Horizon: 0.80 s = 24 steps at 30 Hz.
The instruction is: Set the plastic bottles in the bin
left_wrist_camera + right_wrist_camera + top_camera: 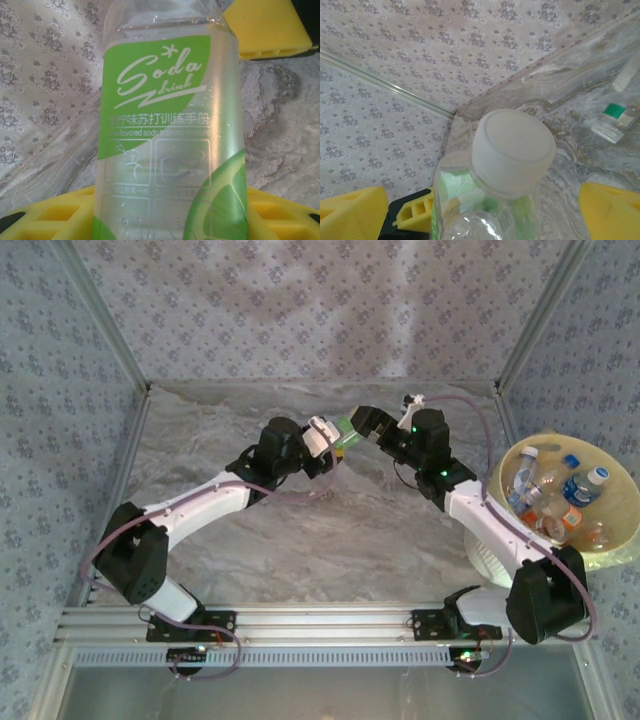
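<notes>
One bottle (345, 432), top middle, is held tight by the left gripper (328, 440); the open right gripper (365, 423) must grab it next.

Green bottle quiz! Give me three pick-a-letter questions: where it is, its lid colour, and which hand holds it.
1. Where is the green bottle? A between the left hand and right hand; B in the bin; C flat on the table.
2. Its cap colour? A red; B white; C blue.
3. Which hand is shut on it? A left; B right; C neither.
A: the top view shows it there. B: the right wrist view shows a white cap. A: left fingers press its sides; right fingers stand apart.
</notes>
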### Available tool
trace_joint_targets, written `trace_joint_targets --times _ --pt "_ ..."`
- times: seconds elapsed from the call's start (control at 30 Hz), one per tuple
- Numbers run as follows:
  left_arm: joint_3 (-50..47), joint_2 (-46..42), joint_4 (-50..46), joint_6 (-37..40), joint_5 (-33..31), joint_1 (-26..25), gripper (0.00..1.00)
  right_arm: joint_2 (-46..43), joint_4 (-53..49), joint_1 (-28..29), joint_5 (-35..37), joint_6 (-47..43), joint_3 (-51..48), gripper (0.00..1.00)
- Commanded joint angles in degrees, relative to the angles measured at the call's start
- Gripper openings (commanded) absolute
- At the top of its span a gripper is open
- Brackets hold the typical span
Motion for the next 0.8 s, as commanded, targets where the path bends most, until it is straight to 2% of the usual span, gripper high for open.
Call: trace_joint_targets --times 0.0,0.3,0.63,0.7,0.77 --pt "0.9 -2.1 2.4 -1.4 0.1 -0.8 0.48 1.4 2.7 0.2 -1.2 2.5 0.7 1.0" --pt "2.0 -1.1 3.1 -2.6 1.2 -1.3 0.49 4.7 6.4 0.6 -2.2 2.9 0.7 0.98" --pt "4.5 0.3 0.5 -4.1 0.3 -1.3 0.52 5.4 10.1 0.5 -5.9 5.1 -0.5 0.65" --pt "4.8 0.2 -0.2 -4.3 0.3 -1.2 0.55 4.9 9.8 0.2 -5.9 4.5 -0.5 0.61" --pt "5.3 0.0 -1.4 -4.8 0.3 -1.3 0.61 4.2 8.9 -0.2 -5.9 3.5 -0.2 0.57"
